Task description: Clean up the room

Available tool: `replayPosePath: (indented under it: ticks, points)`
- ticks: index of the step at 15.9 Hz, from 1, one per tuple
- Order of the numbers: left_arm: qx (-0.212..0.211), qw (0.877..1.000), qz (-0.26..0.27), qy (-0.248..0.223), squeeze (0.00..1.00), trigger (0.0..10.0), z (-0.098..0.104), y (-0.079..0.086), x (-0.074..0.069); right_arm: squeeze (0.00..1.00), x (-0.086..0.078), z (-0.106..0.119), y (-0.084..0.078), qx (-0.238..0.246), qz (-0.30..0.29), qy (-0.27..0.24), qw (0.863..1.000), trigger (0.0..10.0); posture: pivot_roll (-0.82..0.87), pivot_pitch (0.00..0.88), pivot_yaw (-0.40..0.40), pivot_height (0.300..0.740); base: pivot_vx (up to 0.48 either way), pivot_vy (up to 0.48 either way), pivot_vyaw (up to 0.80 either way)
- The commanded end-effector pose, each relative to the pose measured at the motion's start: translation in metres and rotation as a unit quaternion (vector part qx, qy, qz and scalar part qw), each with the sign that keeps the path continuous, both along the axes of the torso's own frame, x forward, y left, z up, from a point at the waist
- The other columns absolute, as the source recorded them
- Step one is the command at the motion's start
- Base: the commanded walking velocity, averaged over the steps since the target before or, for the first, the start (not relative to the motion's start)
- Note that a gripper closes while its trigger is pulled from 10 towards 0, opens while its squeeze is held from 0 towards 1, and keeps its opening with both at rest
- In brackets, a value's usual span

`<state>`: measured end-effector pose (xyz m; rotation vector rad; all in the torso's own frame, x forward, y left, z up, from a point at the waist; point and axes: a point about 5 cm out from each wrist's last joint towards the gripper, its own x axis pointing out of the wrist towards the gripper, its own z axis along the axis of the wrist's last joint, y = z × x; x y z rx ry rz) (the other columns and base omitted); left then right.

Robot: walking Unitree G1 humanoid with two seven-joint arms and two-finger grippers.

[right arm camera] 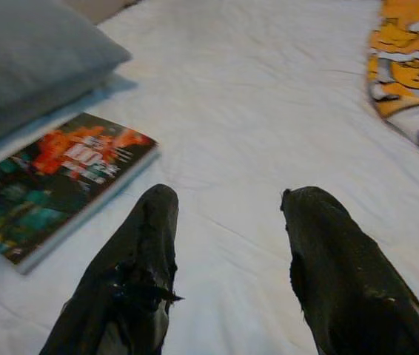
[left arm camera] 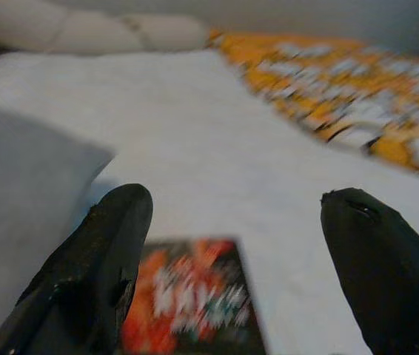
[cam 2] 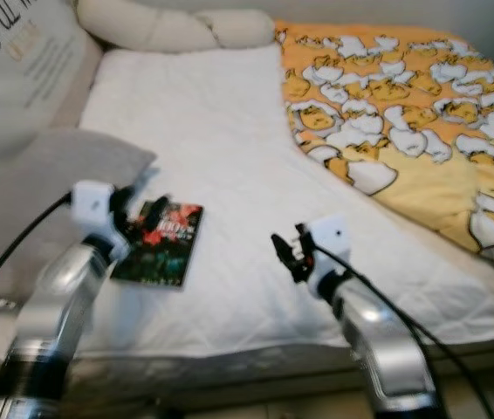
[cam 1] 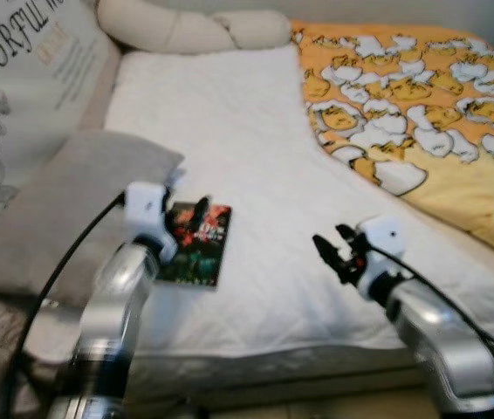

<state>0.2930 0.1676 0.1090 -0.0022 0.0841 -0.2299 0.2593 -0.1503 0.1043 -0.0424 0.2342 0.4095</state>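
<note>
Book flat on white bed sheet, beside grey pillow.
Left gripper spread apart well above the book; right gripper spread too, hovering over bare sheet nearby; duck-print blanket further right.

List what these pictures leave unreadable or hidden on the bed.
- Book: cover lettering too blurred to read in either wrist view; in the left eye view the left hand covers its near-left part.
- Printed pillow: text cut off by the left eye view's top-left edge.
- Orange blanket: runs past the right edge.
</note>
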Motion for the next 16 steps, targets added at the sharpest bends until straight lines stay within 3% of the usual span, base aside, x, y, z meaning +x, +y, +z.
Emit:
replayPosePath:
  ticks: [1, 5, 10, 16]
  points:
    - [0.013, 1.000, 0.007, -0.001, 0.00, 10.0, 0.003, -0.004, -0.001, 0.00, 0.002, -0.001, -0.006, -0.014, -0.017, -0.006, 1.000, 10.0, -0.03, 0.000, 0.007, 0.740, 0.000, -0.480, 0.00]
    - [0.044, 0.997, 0.059, 0.003, 0.00, 10.0, -0.001, 0.004, -0.023, 0.00, 0.004, -0.007, -0.007, -0.009, -0.040, -0.012, 0.999, 10.0, -0.02, 0.000, -0.002, 0.740, 0.000, -0.480, 0.00]
    - [0.066, 0.995, 0.070, -0.008, 0.00, 10.0, 0.010, -0.001, -0.023, 0.00, 0.007, -0.011, -0.009, -0.001, -0.063, -0.018, 0.998, 10.0, -0.01, 0.000, 0.004, 0.740, 0.000, -0.480, 0.36]
    - [0.085, 0.994, 0.066, 0.001, 0.00, 10.0, 0.008, 0.006, -0.022, 0.00, 0.005, -0.014, -0.016, 0.008, -0.088, -0.017, 0.996, 10.0, -0.02, 0.000, 0.013, 0.740, 0.000, -0.480, 0.00]
